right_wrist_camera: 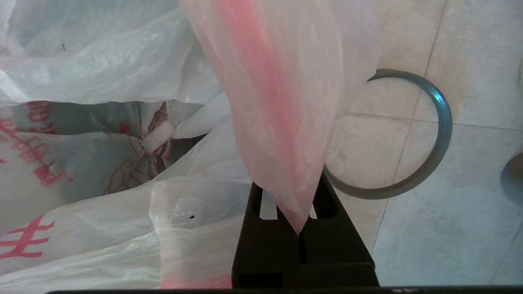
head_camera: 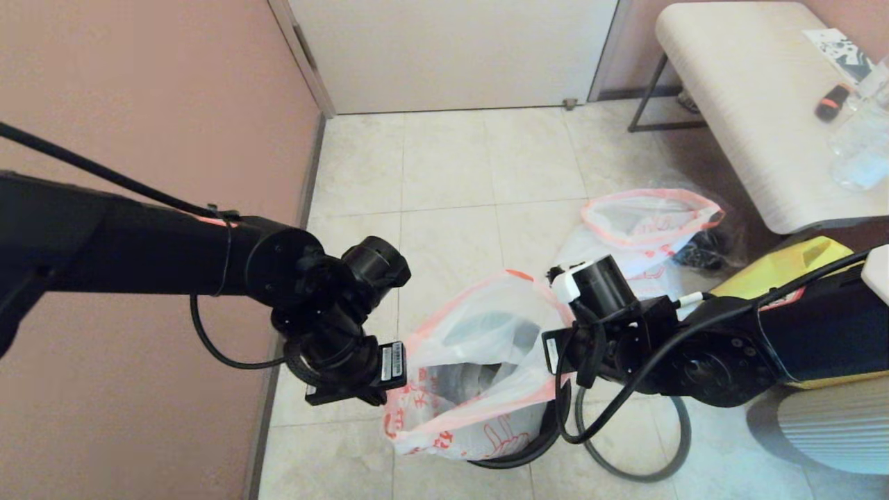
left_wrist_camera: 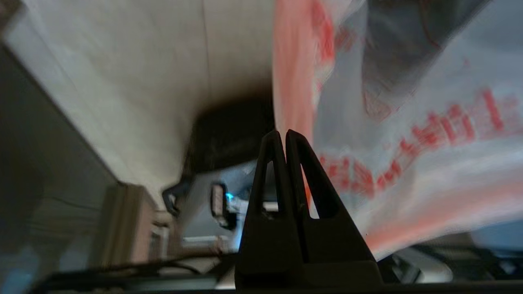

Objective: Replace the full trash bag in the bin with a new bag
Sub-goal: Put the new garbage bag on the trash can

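Head view: thin translucent white plastic bag with red print (head_camera: 479,375) draped over small round dark bin (head_camera: 535,444), near centre | left gripper (left_wrist_camera: 284,134), right gripper (right_wrist_camera: 300,228) clenched on opposite rims (flimsy, tear-prone film: grip the hem).

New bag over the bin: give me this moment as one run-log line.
new bag: held open over bin | left end effector: shut on bag rim | right end effector: shut on bag rim | hoop: on floor
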Controlling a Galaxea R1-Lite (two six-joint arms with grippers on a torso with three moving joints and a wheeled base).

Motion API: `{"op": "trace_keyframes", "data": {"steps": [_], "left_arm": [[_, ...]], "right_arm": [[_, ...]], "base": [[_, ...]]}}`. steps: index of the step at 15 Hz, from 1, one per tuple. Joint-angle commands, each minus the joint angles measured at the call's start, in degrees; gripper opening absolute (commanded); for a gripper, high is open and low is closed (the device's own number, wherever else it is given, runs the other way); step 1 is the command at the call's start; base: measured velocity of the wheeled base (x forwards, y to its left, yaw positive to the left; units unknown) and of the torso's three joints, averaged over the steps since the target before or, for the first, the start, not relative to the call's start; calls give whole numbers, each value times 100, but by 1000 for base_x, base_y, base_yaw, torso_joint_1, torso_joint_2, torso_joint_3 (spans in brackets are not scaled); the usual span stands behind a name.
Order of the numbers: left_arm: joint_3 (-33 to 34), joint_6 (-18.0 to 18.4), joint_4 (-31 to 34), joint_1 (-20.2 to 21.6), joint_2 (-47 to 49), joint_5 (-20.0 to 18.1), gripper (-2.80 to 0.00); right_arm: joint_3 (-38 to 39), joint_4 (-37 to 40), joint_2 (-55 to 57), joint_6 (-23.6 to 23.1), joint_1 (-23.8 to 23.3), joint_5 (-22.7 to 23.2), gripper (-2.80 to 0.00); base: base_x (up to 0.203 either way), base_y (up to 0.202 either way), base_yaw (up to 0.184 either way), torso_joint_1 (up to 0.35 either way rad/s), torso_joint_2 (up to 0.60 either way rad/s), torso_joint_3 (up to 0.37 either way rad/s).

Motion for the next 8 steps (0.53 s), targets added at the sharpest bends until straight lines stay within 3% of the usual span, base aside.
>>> {"op": "trace_keyframes", "data": {"steps": [1, 4, 5, 8], "left_arm": [[202, -77, -42, -4, -418, -71, -280], [363, -363, -171, -8, -710, -20, -280], [481, -404, -178, -70, -749, -40, 0], [565, -524, -192, -295, -905, -118, 0]], "right_arm": [[-25, -5, -3, 4, -25, -22, -280], [-25, -3, -47, 4, -34, -31, -280], [-26, 4, -47, 4, -56, -31, -280], [-34, 4, -47, 4, -129, -31, -280]], "base": [[0, 0, 0, 0, 0, 0], [0, 0, 0, 0, 0, 0], [0, 0, 0, 0, 0, 0], [0, 0, 0, 0, 0, 0]]}}
